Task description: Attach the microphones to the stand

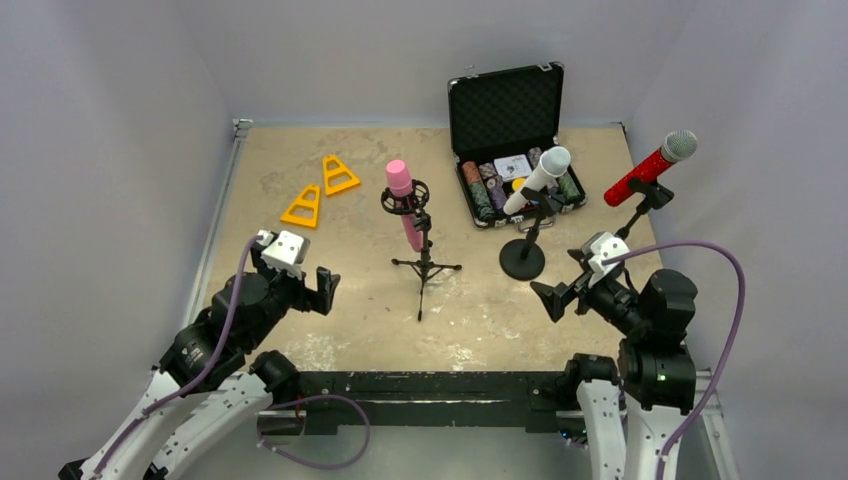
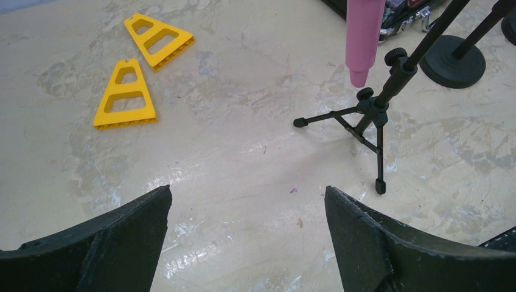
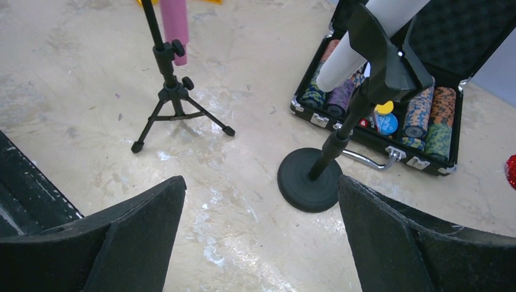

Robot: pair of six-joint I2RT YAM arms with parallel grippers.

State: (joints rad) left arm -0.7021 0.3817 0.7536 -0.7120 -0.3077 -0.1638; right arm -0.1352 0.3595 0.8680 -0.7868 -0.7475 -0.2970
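Note:
The pink microphone [image 1: 402, 198] sits upright in the clip of a black tripod stand [image 1: 425, 262] at the table's middle. Its lower end shows in the left wrist view [image 2: 362, 36] and the right wrist view [image 3: 174, 24]. The white microphone [image 1: 538, 179] rests tilted in a round-base stand [image 1: 522, 258], also in the right wrist view [image 3: 359, 48]. The glittery red microphone [image 1: 650, 167] with grey mesh head sits tilted in a stand [image 1: 640, 210] at the right. My left gripper [image 1: 310, 290] is open and empty, left of the tripod. My right gripper [image 1: 562, 293] is open and empty, near the round base.
Two yellow triangular pieces [image 1: 320, 190] lie at the back left. An open black case [image 1: 510, 110] with coloured chips stands at the back, behind the white microphone's stand. Grey walls close in the table on three sides.

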